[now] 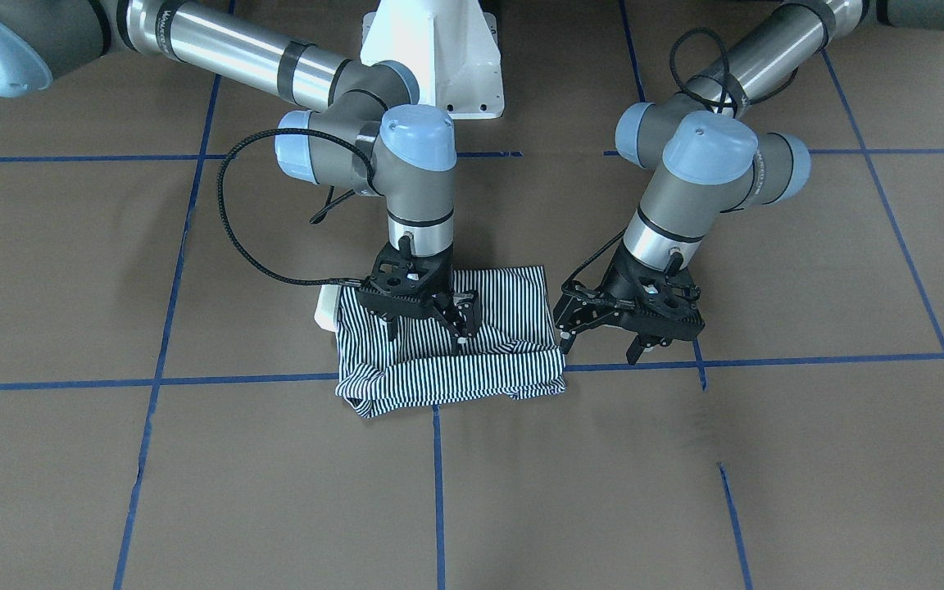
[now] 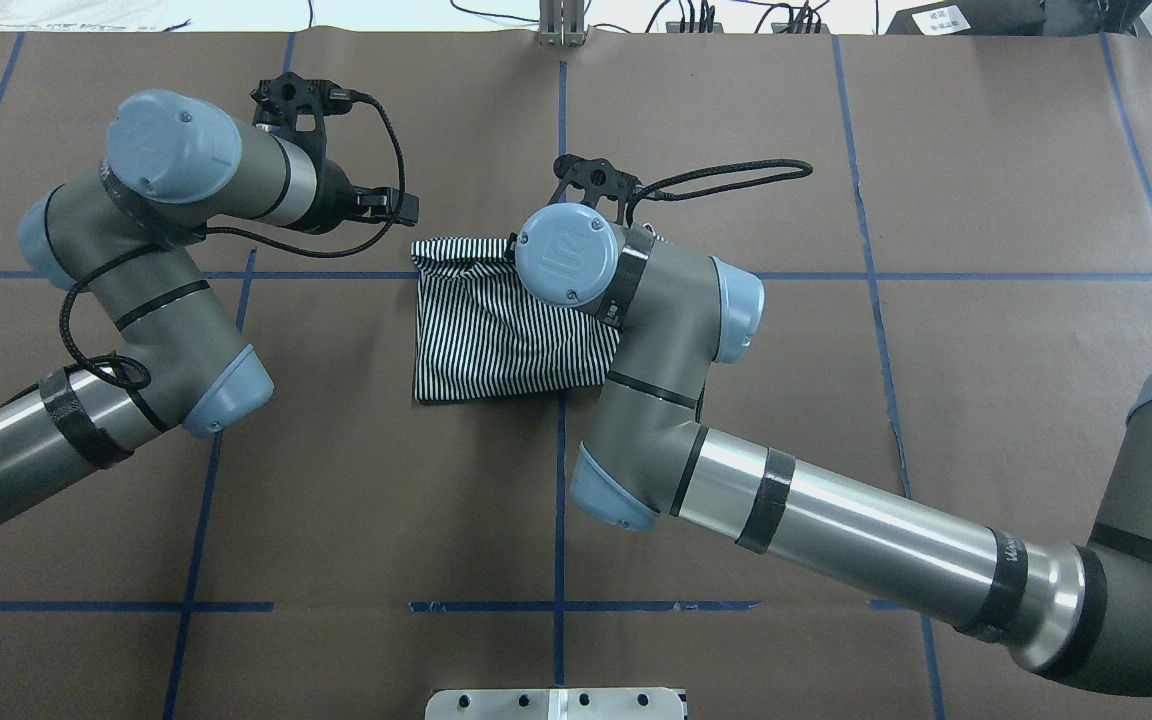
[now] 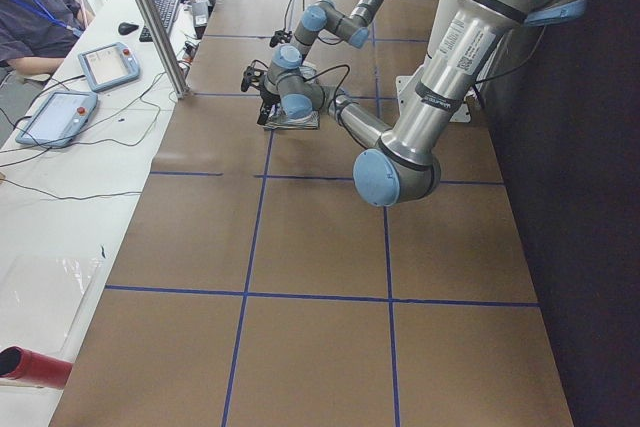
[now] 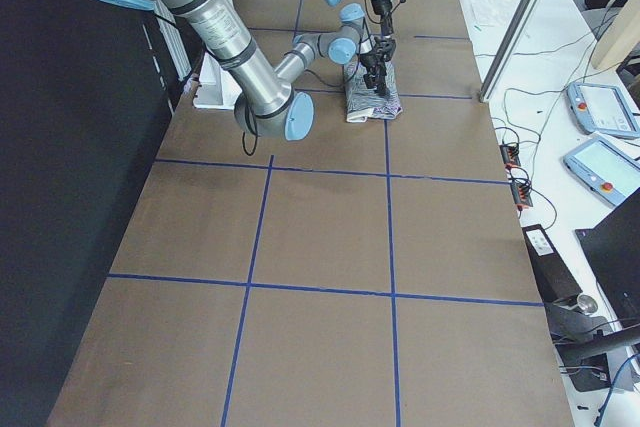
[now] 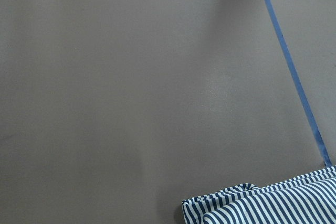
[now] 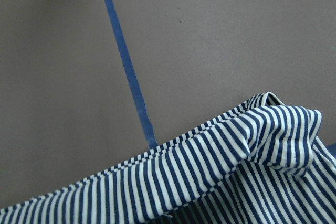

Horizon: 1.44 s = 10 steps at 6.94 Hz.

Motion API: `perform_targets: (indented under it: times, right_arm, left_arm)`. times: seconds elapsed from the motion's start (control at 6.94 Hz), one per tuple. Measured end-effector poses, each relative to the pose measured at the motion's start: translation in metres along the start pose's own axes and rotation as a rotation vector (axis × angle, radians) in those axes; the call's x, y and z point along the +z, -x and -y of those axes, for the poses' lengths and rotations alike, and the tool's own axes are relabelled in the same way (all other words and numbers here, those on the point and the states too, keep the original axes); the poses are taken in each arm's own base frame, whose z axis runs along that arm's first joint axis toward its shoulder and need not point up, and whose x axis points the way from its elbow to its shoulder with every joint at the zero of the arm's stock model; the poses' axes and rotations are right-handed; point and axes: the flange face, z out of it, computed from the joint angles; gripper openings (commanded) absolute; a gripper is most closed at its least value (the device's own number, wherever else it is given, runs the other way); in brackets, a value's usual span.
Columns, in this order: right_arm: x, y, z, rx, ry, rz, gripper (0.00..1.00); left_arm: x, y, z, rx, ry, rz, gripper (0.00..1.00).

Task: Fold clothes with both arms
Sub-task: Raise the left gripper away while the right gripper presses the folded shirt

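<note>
The striped polo shirt (image 1: 447, 377) lies folded small mid-bench, so the job looks nearly done. The right gripper (image 1: 428, 334) over it and the left gripper (image 1: 599, 351) beside it have fingers apart, holding nothing.

— What covers the table (image 1: 70, 270)?
— Brown paper, crossed by blue tape lines (image 1: 439, 492).
— And beside it?
— A white desk (image 3: 60, 217) with two tablets (image 3: 108, 65), loose cables (image 3: 60, 192) and a metal post (image 3: 152, 22).
</note>
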Motion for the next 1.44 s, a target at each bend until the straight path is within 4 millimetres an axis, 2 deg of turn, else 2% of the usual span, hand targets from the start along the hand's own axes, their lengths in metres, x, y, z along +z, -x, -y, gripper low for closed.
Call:
perform_targets:
  times: [0.14,0.43,0.72,1.01,1.15,1.44]
  right_arm:
    - [0.011,-0.004,-0.006,-0.082,-0.011,-0.023,1.0]
    - [0.024,-0.009,-0.005,-0.148,-0.032,-0.054,1.0]
    - [0.037,-0.016,0.02,-0.153,-0.052,-0.087,1.0]
    - [0.05,-0.012,0.065,-0.121,-0.073,-0.128,1.0]
    - [0.052,-0.008,0.095,-0.092,-0.073,-0.137,1.0]
    - [0.035,-0.015,0.175,-0.009,-0.02,-0.111,1.0]
  left_arm:
    - [0.0,0.0,0.0,-0.001,0.0,-0.001,1.0]
    - [0.0,0.0,0.0,-0.012,0.0,-0.002,1.0]
    - [0.0,-0.001,-0.001,-0.019,0.001,-0.003,1.0]
    - [0.001,0.0,-0.002,-0.021,0.003,-0.001,1.0]
    - [0.002,0.001,-0.002,-0.021,0.006,0.003,1.0]
    - [0.007,-0.001,-0.004,-0.022,0.013,0.014,1.0]
